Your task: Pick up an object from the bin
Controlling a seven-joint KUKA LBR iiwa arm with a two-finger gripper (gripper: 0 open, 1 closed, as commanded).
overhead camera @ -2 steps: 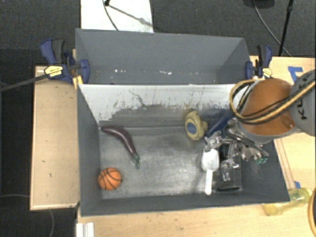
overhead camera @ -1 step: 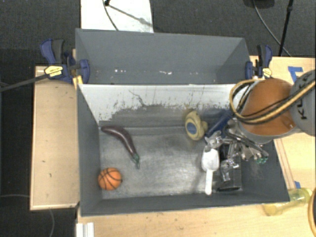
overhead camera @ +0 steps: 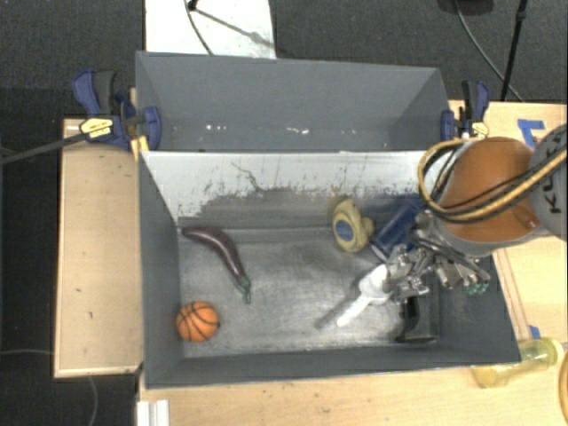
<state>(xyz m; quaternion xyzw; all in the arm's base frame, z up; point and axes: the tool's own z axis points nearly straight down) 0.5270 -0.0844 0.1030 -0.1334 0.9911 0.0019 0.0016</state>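
Note:
My gripper [overhead camera: 410,275] hangs low over the right side of the bin, just right of a white spoon-shaped piece [overhead camera: 359,300] whose broad end lies against it. A blue flat thing [overhead camera: 397,226] lies just behind the gripper by the back wall. Left of that stands a yellowish tape roll with a blue core [overhead camera: 351,225]. A black angular piece [overhead camera: 415,323] rests directly in front of the gripper near the bin's front right corner. Whether the gripper touches the white piece is hidden by its own body.
A dark purple toy aubergine [overhead camera: 220,252] lies at the left of the bin floor. A small orange basketball [overhead camera: 198,320] sits in the front left corner. The arm with its orange cover and cables comes in over the right rim.

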